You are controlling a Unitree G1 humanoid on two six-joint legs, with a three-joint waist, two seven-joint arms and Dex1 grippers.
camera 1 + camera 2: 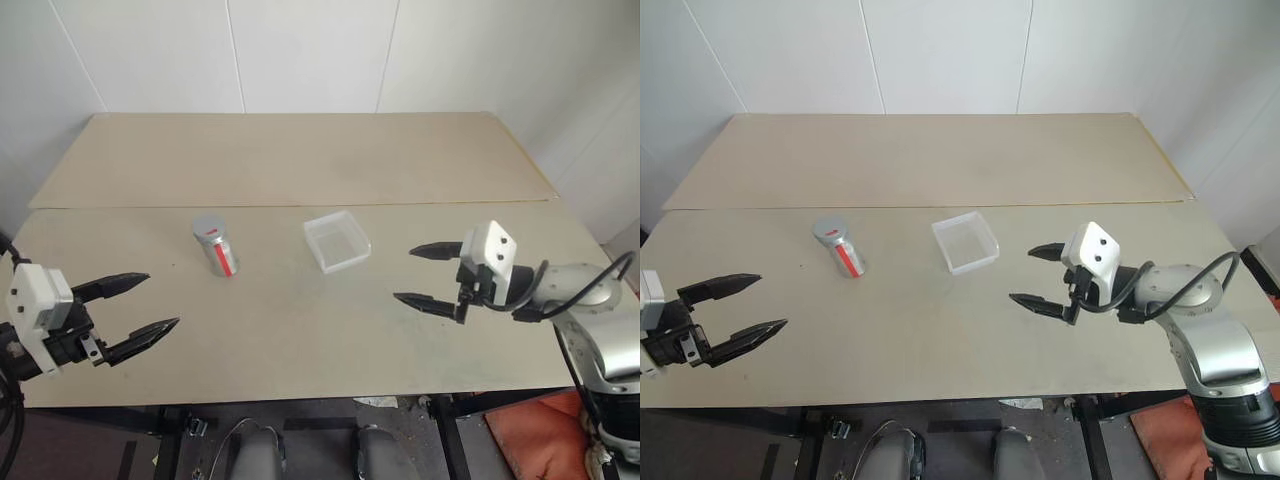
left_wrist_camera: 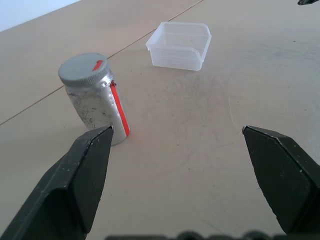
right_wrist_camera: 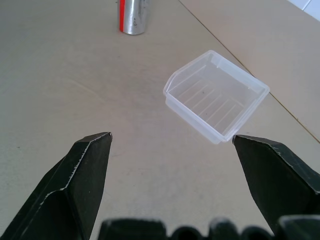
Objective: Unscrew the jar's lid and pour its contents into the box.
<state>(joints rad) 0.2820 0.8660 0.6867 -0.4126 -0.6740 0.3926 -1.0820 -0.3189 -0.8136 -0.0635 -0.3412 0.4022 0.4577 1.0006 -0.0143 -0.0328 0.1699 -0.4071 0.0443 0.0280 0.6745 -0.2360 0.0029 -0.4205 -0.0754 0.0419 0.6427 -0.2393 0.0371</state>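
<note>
Pale tabletop against a white wall, nothing picked up yet.

Taking the jar [image 1: 216, 246] as our landmark and reading near to far: our left gripper [image 1: 140, 308] hangs nearest us, left of the jar, jaws spread wide and empty; our right gripper [image 1: 432, 275], equally wide and empty, sits well to the jar's right. The jar stands upright on the table [image 1: 300, 330], lid [image 2: 82, 67] still on, ahead and to the right of the left gripper, which we judge the closer. The box [image 1: 337, 240] lies just right of the jar.
</note>
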